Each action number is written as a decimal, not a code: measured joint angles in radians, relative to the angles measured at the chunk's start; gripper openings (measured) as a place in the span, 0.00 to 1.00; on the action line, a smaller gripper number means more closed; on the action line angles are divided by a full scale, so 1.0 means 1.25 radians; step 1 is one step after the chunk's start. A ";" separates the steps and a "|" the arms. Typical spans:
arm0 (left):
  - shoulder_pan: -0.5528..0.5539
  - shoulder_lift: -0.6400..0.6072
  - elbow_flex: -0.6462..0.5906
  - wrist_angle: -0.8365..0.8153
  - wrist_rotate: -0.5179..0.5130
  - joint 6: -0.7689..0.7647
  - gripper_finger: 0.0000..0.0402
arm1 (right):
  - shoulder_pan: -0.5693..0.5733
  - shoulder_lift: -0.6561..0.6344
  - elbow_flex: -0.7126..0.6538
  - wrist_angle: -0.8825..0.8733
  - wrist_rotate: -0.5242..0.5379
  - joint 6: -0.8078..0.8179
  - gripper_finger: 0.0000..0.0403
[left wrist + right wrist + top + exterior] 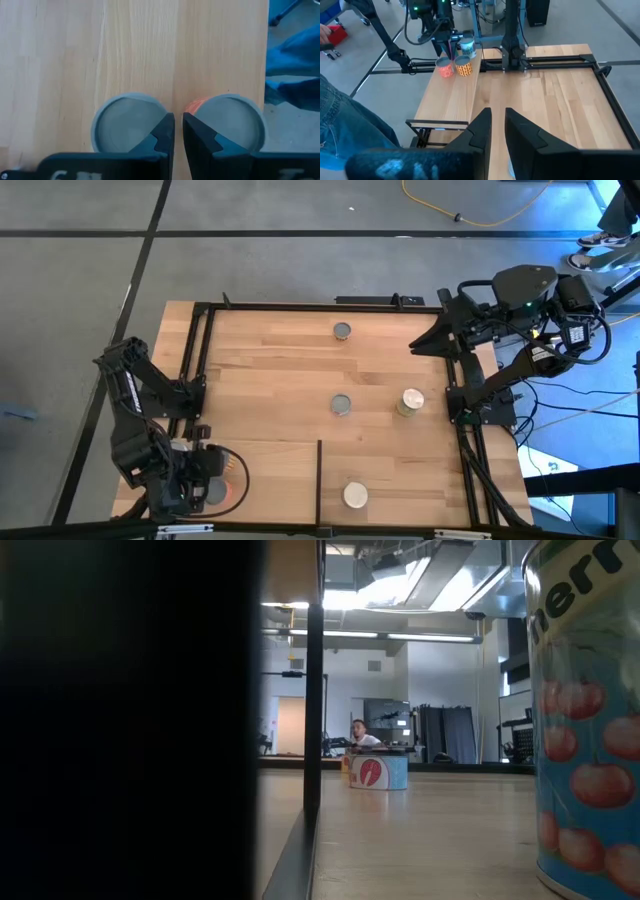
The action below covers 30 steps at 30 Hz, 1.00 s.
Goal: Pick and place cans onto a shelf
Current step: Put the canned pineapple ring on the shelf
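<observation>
Left gripper (178, 117): we find it over the shelf (150, 50), at the table's near-left corner in the high view. Its fingers point down into the gap between two cans. The fingers stand only a sliver apart and pinch nothing.

The grey-topped can (125, 122) sits on one side of those fingers. The orange-labelled can (232, 117), also grey on top, sits on the other side. Both are upright on the light wood and just beside each other. We cannot tell whether a finger touches either rim.

From the right wrist view we count a third tin on the same board, the blue-and-white can (467, 47), standing just behind that pair.

Right gripper (498, 112): it waits at the table's far-right corner, above the table frame. Its fingers are slightly parted and hold nothing.

Cans off the shelf, on the wider tabletop (270, 370):
- far grey can (342, 331), near the back edge, upright.
- middle grey can (341, 405), about centre, upright.
- yellow-green can (410, 401), white top, beside the middle one towards the right arm, apart from it.
- cherry can (355, 496), white top, near the front edge. It stands right against the low camera.

Low view: its left side is blocked by something dark. A person (358, 730) shows small in the room beyond the table.
</observation>
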 joint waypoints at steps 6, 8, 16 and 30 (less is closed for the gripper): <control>0.009 0.000 0.039 -0.036 -0.032 0.023 0.08 | 0.000 0.000 0.000 -0.001 -0.001 0.006 0.14; 0.016 0.000 0.065 -0.070 -0.071 0.045 0.08 | 0.000 0.000 0.000 -0.001 -0.001 0.007 0.14; 0.070 -0.044 0.137 -0.169 -0.287 0.176 0.08 | 0.000 0.000 0.000 -0.068 -0.001 0.011 0.14; 0.471 -0.208 0.127 -0.171 -0.497 0.335 0.08 | -0.003 0.008 -0.068 -0.169 0.222 0.035 0.14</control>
